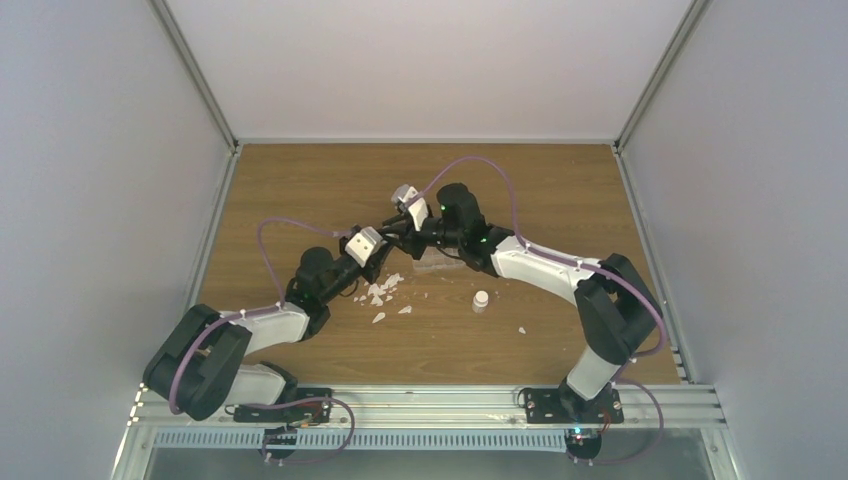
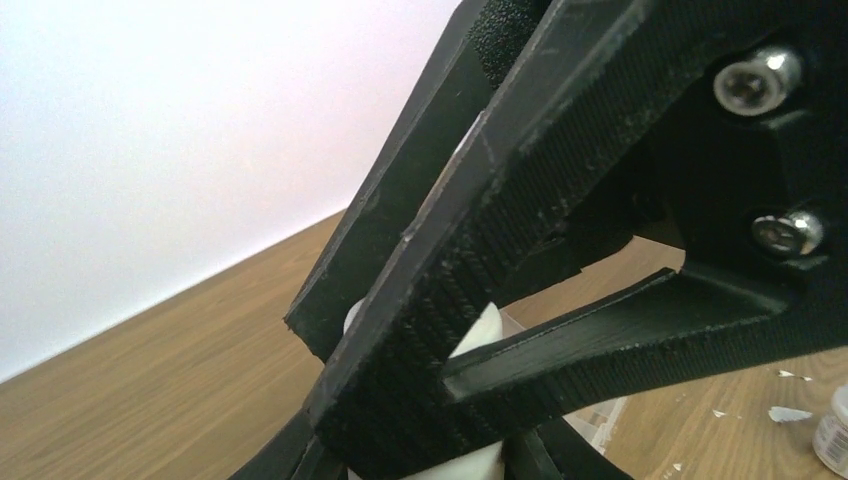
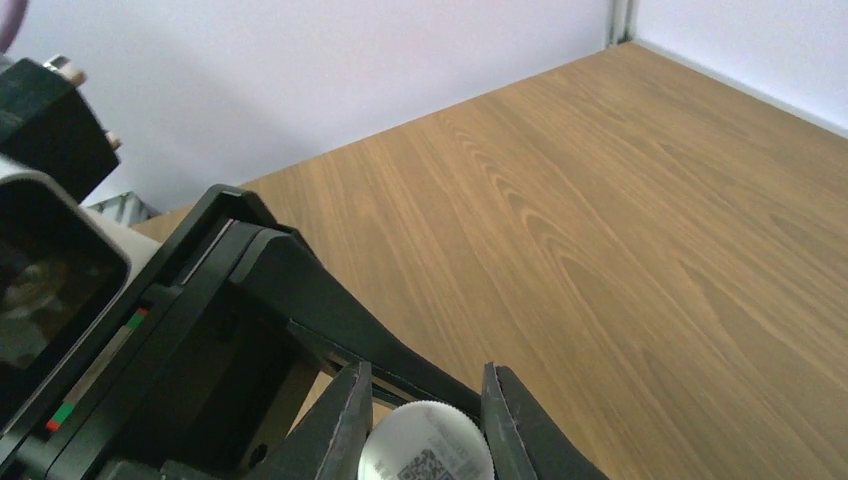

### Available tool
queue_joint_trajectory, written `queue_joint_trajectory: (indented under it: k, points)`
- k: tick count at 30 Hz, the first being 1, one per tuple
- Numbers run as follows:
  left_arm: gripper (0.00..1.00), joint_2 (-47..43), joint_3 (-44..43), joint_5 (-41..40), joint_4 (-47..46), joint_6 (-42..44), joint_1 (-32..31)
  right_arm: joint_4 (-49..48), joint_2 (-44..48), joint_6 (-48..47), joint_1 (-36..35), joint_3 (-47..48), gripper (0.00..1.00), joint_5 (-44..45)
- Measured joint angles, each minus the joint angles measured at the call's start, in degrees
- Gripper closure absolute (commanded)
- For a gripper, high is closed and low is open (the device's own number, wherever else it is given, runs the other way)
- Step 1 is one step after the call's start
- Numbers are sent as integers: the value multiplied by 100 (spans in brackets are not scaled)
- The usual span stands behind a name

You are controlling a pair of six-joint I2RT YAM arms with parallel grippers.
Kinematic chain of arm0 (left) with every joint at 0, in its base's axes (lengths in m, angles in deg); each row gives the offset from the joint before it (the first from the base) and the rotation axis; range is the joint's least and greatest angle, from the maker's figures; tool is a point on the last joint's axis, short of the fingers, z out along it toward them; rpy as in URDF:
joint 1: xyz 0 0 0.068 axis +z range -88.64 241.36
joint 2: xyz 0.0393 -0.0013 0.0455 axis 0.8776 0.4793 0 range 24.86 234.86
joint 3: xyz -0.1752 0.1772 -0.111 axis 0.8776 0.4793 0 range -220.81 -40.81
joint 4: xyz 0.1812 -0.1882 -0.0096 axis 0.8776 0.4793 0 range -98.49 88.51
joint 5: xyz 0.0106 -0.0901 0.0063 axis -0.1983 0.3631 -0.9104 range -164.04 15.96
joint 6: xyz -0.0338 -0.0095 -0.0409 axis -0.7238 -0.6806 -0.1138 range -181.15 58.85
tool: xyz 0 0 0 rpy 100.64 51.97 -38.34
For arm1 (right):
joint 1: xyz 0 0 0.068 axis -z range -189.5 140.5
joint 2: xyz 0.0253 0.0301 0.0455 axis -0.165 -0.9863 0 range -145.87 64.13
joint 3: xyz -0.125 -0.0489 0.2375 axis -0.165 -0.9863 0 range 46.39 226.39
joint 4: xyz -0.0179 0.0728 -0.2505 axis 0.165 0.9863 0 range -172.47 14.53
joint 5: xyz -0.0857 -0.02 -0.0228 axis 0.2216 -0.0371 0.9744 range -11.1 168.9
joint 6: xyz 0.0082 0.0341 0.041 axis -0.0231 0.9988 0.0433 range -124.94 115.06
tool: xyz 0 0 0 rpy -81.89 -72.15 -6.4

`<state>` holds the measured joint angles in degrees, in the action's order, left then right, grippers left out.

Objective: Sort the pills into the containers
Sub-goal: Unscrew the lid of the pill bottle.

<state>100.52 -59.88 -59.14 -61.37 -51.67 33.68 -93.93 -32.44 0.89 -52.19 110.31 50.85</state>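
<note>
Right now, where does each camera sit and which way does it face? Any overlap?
Top external: above and behind the bases, looking down on the table; left arm and right arm whole, meeting mid-table.
Left wrist: low, facing across the wood to a wall; left gripper's fingers at bottom edge, right gripper's fingers filling the frame.
Right wrist: facing across the wood to a corner; right gripper's fingers pinching the cap.
Shared: both wrist views show the held vial; top and left wrist, the standing vial.

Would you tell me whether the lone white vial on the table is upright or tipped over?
Upright: from above, the vial stands on its base, cap uppermost.
</note>
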Motion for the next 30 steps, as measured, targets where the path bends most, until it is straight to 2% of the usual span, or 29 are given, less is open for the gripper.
queue_joint_trajectory:
  k: [9,13,15,18,21,23,26,27,29,30]
  points:
    - [34,-177,2,896,168,57,-33,-339,503,-960,225,-699,72,-1034]
    - [34,-348,2,1515,111,109,-76,-282,868,-1740,323,-918,71,-1705]
    - [34,-404,7,1808,98,162,-98,4,964,-2358,389,-901,67,-2149]
    - [34,-426,48,2302,116,289,-164,1338,964,-4070,490,-533,57,-2935]
    - [34,-444,66,2787,105,461,-271,3434,719,-6546,623,160,55,-3759]
    - [34,-450,66,2968,138,492,-326,4603,398,-7814,706,592,54,-4249]
    - [34,-452,66,3021,216,470,-328,5904,-262,-9090,813,1207,49,-4839]
    - [34,-452,66,2975,269,444,-328,6273,-492,-9398,857,1384,45,-5038]
    - [34,-450,66,2896,411,378,-328,6815,-859,-9903,942,1561,28,-5416]
    - [34,-450,66,2889,452,361,-328,6942,-940,-10043,973,1569,9,-5528]
